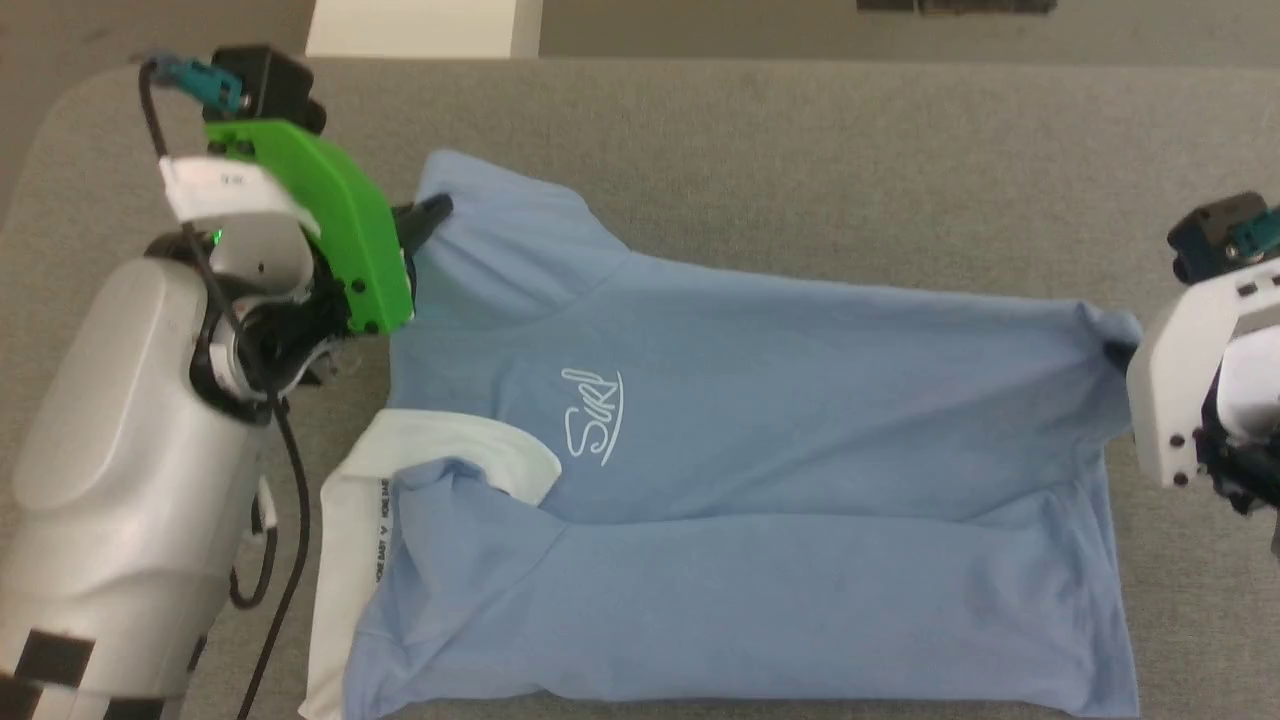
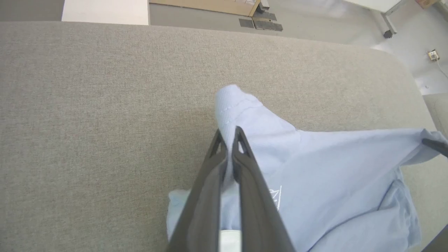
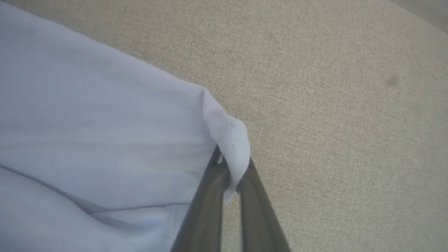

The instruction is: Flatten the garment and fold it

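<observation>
Left gripper point(image 2: 227, 137), right gripper point(image 3: 232, 168) each clenched on shirt point(image 1: 780, 400), opposite ends of far edge. Step needed level, taut lift, no slack.

A counter point(image 1: 800, 140) covered in grey-beige woven cloth, rounded at its corners, carries the garment point(image 1: 820, 400), a light blue polo shirt. It lies across the counter's middle, its white collar point(image 1: 440, 450) toward the counter's left end and its hem toward the right end, with the near side folded over onto itself.
</observation>
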Robot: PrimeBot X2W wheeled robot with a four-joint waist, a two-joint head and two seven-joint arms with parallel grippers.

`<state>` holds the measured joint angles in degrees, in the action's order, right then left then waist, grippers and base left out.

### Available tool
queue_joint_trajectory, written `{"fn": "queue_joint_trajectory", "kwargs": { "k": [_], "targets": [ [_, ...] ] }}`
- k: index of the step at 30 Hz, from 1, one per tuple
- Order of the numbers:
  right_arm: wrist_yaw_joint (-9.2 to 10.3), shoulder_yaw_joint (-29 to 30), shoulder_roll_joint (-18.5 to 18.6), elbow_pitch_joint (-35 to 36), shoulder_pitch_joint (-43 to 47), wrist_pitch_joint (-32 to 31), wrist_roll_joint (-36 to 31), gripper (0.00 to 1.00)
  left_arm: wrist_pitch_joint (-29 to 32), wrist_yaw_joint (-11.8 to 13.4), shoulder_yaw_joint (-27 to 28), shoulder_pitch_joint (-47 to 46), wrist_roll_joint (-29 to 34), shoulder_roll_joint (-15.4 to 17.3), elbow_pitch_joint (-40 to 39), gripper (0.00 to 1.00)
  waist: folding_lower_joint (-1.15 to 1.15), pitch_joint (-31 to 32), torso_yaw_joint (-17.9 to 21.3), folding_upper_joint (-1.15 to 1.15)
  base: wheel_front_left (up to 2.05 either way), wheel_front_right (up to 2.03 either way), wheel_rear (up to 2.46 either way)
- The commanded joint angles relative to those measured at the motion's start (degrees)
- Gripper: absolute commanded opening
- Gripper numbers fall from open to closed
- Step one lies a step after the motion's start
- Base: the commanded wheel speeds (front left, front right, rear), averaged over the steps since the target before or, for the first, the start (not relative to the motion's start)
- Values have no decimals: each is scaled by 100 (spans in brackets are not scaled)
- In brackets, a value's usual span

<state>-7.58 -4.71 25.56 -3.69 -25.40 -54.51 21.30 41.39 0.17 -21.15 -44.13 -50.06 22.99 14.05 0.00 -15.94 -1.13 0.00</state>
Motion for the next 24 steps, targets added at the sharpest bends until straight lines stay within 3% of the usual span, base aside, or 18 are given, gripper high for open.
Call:
{"fn": "queue_joint_trajectory", "kwargs": {
  "k": [1,11,24],
  "targets": [
    [9,49,-50,-9,176,41,50,0,-43,72,52,264,-97,92,-179,0,0,537,-37,0,0,0,0],
    [9,277,-252,90,1073,114,103,0,-197,534,375,1863,-381,369,-1301,0,0,916,-121,0,0,0,0],
    [9,401,-476,46,1864,197,75,0,-623,950,748,3665,-841,220,-1687,0,0,863,-136,0,0,0,0]
  ]
}}
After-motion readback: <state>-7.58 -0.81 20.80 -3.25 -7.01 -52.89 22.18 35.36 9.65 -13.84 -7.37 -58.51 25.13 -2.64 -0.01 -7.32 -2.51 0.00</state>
